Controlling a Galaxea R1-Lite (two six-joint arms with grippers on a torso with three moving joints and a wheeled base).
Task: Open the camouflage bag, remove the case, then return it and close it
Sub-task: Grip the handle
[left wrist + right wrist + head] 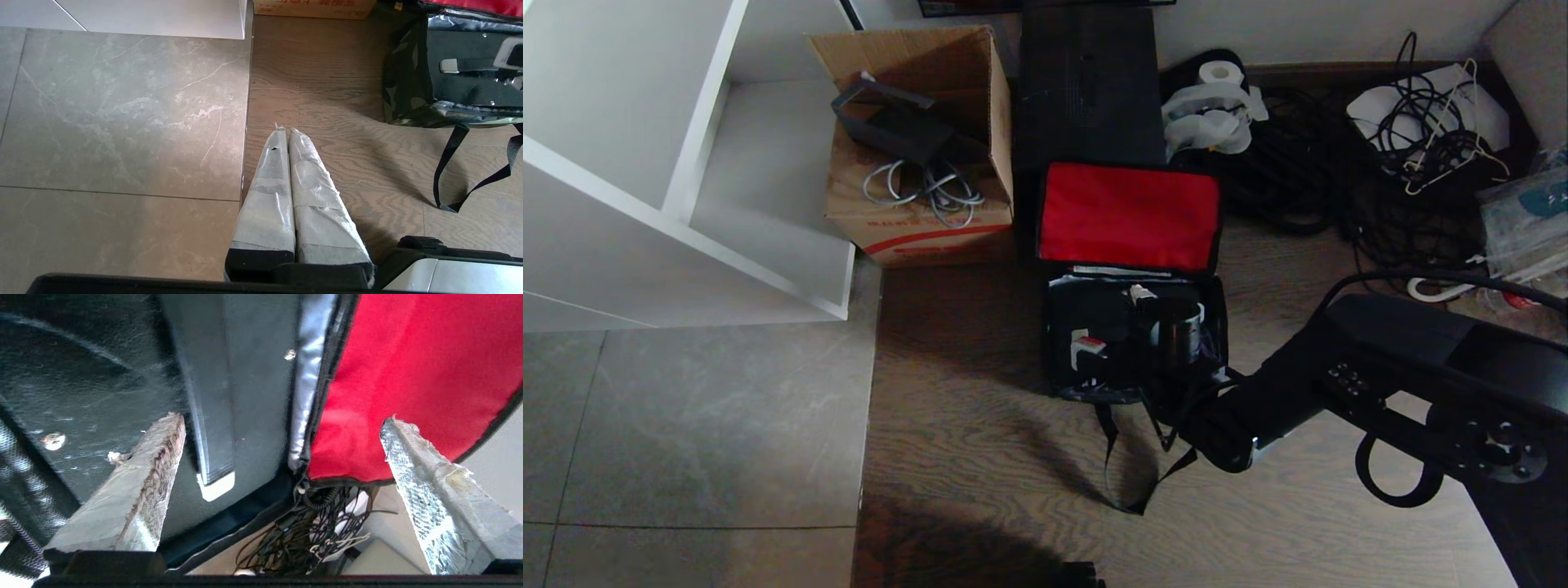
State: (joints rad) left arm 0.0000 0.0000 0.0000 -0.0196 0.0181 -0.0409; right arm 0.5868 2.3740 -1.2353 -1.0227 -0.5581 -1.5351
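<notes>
The camouflage bag [1058,359] lies open on the wooden floor, its red-lined lid [1127,216] folded back. The black case [1094,322] sits inside it, and a small silver latch [1091,344] shows on top. My right gripper [1172,331] hangs over the right part of the case. It is open wide [282,418] with nothing between its fingers. Between them I see the case's strap handle with a silver-white end [215,486] and the red lining [408,375]. My left gripper [286,132] is shut and empty, parked above the floor to the left of the bag [404,81].
A brown cardboard box [915,212] and a taller black box [1086,82] stand behind the bag. A white shelf unit [686,204] stands at the left. Tangled cables [1421,139] and a paper roll [1221,73] lie at the back right. The bag's straps [1131,474] trail forward.
</notes>
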